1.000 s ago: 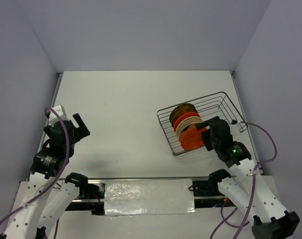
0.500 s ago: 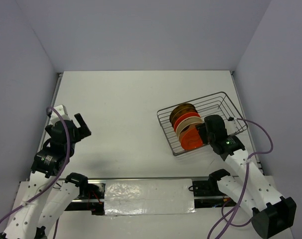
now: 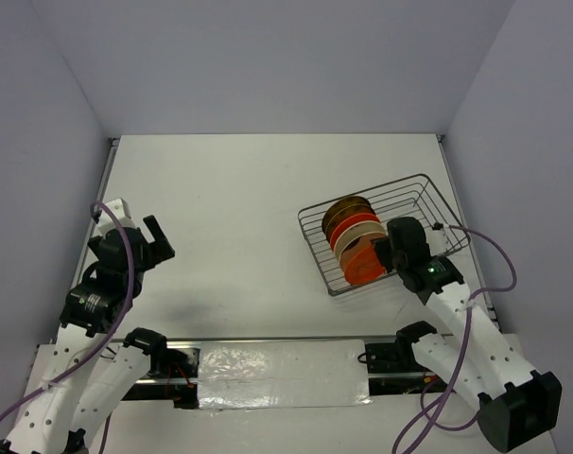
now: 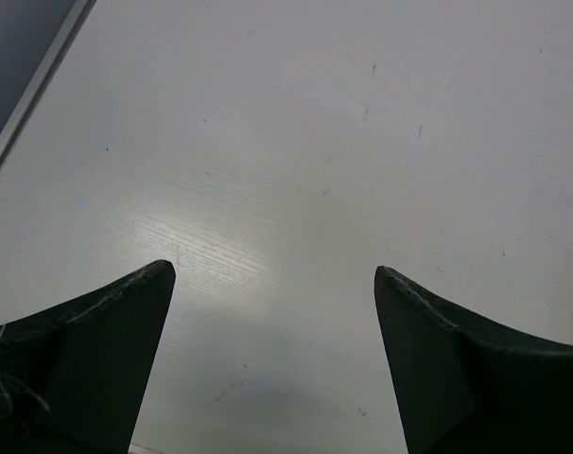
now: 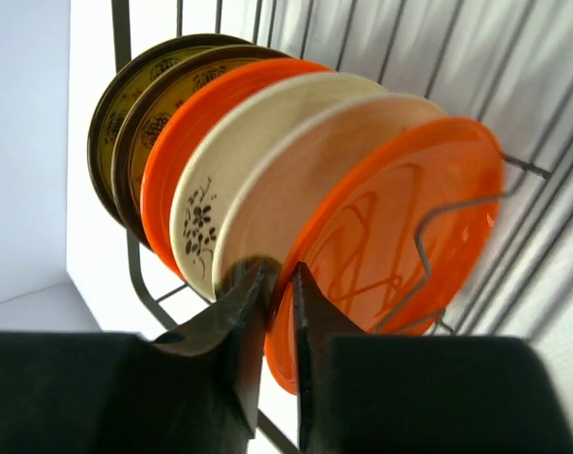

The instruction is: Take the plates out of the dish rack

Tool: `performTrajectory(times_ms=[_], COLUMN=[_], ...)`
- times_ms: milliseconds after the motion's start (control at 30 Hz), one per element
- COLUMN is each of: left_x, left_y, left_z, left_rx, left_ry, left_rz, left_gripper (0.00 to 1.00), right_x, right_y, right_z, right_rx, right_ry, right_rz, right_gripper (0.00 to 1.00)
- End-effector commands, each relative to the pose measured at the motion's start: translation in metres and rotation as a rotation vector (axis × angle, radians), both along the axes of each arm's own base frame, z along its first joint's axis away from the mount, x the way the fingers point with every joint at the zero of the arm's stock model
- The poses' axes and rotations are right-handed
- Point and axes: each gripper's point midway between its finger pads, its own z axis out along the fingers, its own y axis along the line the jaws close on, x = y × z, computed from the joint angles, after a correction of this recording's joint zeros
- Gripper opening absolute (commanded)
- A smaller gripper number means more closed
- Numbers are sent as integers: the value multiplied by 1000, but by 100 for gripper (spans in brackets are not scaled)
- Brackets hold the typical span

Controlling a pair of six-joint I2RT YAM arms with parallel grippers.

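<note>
The dish rack (image 3: 429, 181), a silver wire basket, sits on the right of the table. Several plates stand upright in it in a row: dark brown patterned ones (image 3: 346, 207) at the back, cream ones (image 3: 355, 231) in the middle, an orange one (image 3: 362, 266) in front. In the right wrist view, my right gripper (image 5: 281, 274) is shut on the front orange plate (image 5: 400, 218), pinching its lower rim, with a cream plate (image 5: 301, 175) just behind. From above, the right gripper (image 3: 389, 253) is inside the rack. My left gripper (image 3: 154, 236) hangs open over bare table (image 4: 296, 142), holding nothing.
A rack wire (image 5: 426, 232) crosses in front of the orange plate. The rack's flared wall (image 3: 317, 248) stands between the plates and the white table (image 3: 230, 208). Walls close in the table at the back and both sides.
My right gripper pushed a little further into the rack and its jaws closed from wide apart onto the front orange plate's rim. The left arm barely moved.
</note>
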Motion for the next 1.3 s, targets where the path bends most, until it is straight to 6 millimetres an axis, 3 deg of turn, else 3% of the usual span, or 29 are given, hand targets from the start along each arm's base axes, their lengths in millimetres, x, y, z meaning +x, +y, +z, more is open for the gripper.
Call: performTrajectory(times_ms=[0, 167, 267, 467, 533, 567, 600, 667, 700, 733, 767, 800, 833, 867, 900, 933, 967, 1033, 1067, 1100, 1133, 1167, 1233, 1267], left_x=[7, 8, 7, 9, 9, 10, 10, 13, 12, 11, 14, 11, 9, 14, 13, 15, 20, 27, 34, 36, 39, 42, 45, 46], left_y=[-4, -6, -5, -10, -18, -23, -35, -48, -55, -67, -74, -81, -89, -95, -99, -102, -106, -112, -114, -118, -121, -127, -131, -132], left_z=[14, 14, 15, 20, 33, 38, 61, 79, 108, 120, 129, 156, 166, 172, 187, 190, 191, 188, 178, 171, 165, 152, 139, 125], left_rx=[-3, -6, -6, -19, -55, -79, -149, -231, -302, -355, -390, -448, -483, -507, -545, -560, -576, -591, -584, -589, -588, -593, -591, -589], left_ry=[-48, -51, -55, -68, -81, -77, -117, -129, -187, -196, -192, -240, -240, -232, -257, -253, -235, -205, -158, -128, -105, -60, -26, 5], left_rz=[-17, -32, -31, -55, -87, -98, -136, -157, -169, -222, -237, -258, -297, -307, -318, -323, -330, -333, -323, -335, -339, -355, -365, -362], left_gripper=[100, 100, 100, 100, 100, 100, 100, 99, 99, 100, 100, 100, 99, 99, 100, 99, 99, 100, 99, 99, 99, 99, 100, 99], right_x=[-4, -11, -11, -15, -17, -16, -14, -14, -8, -4, -7, 12, 1, -7, 5, 2, -1, 0, -14, -12, -16, -33, -45, -58], right_y=[-13, -20, -17, 0, 6, 18, 28, 56, 76, 87, 98, 110, 133, 138, 129, 154, 160, 170, 195, 197, 212, 231, 254, 266], right_z=[20, 48, 69, 133, 164, 187, 206, 237, 245, 245, 227, 231, 219, 202, 210, 192, 189, 184, 173, 175, 177, 164, 166, 158], right_rx=[-4, 24, 41, 104, 78, 87, 62, -62, -101, -246, -311, -413, -566, -670, -825, -956, -1036, -1270, -1345, -1483, -1526, -1592, -1704, -1739], right_ry=[-44, -113, -159, -276, -361, -443, -499, -637, -646, -656, -550, -482, -454, -360, -325, -290, -274, -273, -306, -315, -370, -415, -520, -563], right_rz=[-66, -105, -81, 32, 109, 190, 266, 507, 617, 746, 859, 908, 1076, 1160, 1089, 1201, 1232, 1293, 1365, 1357, 1366, 1433, 1484, 1524], right_gripper=[17, 4, 3, 1, 0, 0, 0, 0, 0, 0, 0, 0, 0, 0, 0, 0, 0, 0, 0, 0, 0, 0, 0, 0])
